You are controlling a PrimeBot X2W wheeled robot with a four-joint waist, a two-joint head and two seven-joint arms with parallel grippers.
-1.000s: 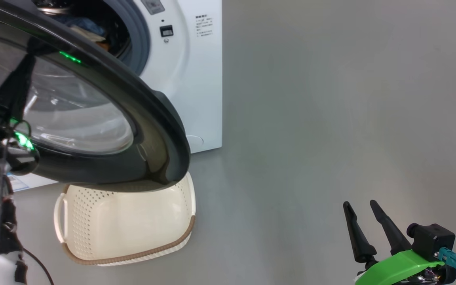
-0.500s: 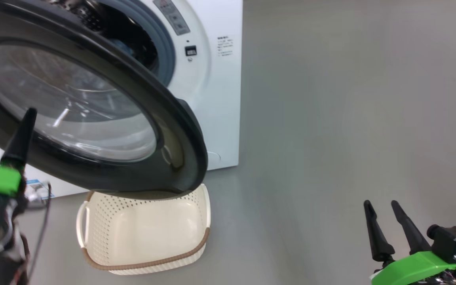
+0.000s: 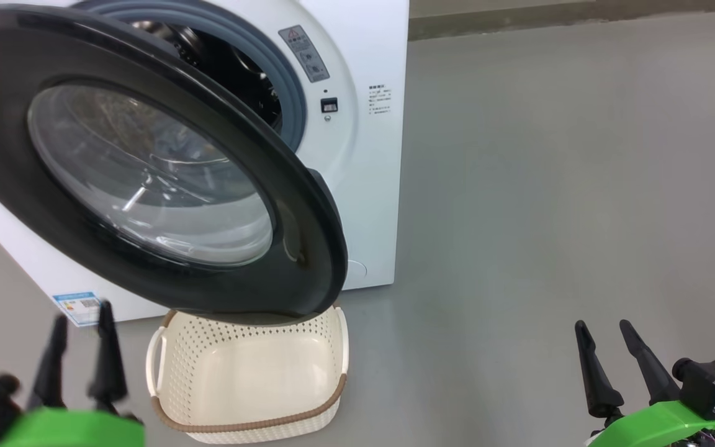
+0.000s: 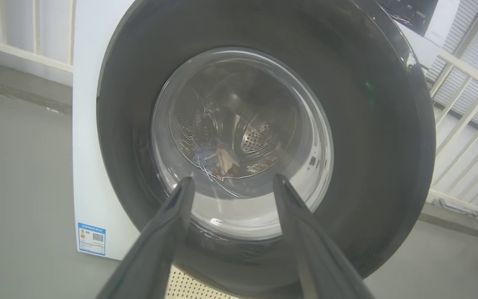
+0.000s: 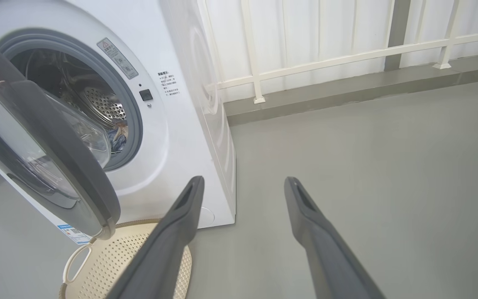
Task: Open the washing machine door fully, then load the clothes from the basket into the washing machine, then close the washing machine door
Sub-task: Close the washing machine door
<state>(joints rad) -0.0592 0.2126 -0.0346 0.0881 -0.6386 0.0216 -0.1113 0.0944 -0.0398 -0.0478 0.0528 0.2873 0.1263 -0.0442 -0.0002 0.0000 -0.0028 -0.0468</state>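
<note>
Here the basket [image 3: 252, 382] sits mouth-up, long axis crosswise, under the half-open door [image 3: 146, 180].

The grey floor [image 3: 550, 217] carried the white washing machine [image 3: 367, 186] and, just in front of it, the cream basket [image 3: 258, 426], standing upright.

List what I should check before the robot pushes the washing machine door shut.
1. The washing machine door is shut: not ok, it hangs open.
2. The basket is empty: ok.
3. The clothes are in the drum: ok.
4. The clothes are clear of the gasket: cannot tell.
5. The left gripper is open and empty: ok.
6. The right gripper is open and empty: ok.
</note>
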